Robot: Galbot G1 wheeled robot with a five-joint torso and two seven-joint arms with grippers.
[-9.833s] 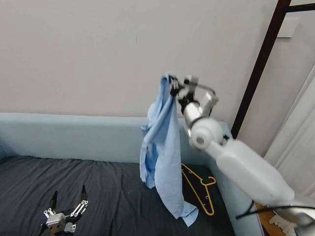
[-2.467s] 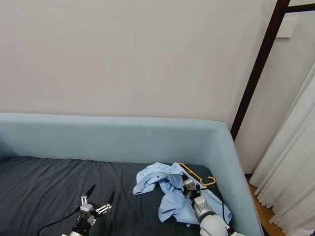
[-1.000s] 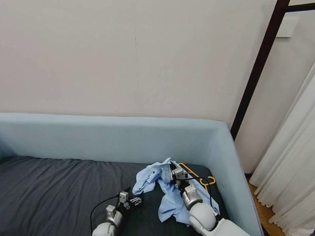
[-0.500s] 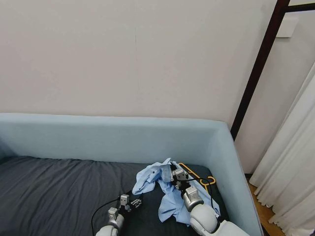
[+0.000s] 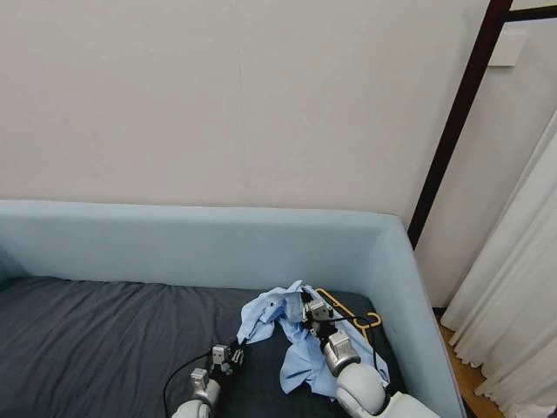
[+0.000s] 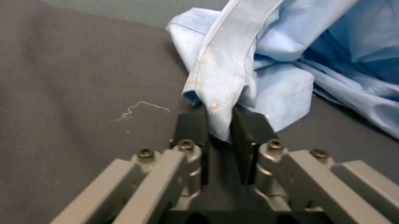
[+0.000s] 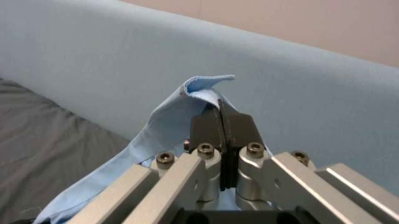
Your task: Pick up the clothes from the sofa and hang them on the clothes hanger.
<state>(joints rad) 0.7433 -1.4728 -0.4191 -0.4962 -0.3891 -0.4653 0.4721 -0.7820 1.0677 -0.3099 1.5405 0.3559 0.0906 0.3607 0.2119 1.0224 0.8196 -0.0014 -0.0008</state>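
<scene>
While the pale blue shirt point(image 5: 296, 344) lies crumpled at the right end of the sofa point(image 5: 174, 239), its left hem is pinched in the left gripper point(image 6: 218, 122) and a raised fold is clamped by the right gripper point(image 7: 221, 116). Light, limp cloth is judged; seams are best held.

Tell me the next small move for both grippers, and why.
Probably lift both a little and ease them apart: the left gripper and right gripper each pinch an edge of the shirt, which lies bunched on the sofa, partly over the hanger.
</scene>
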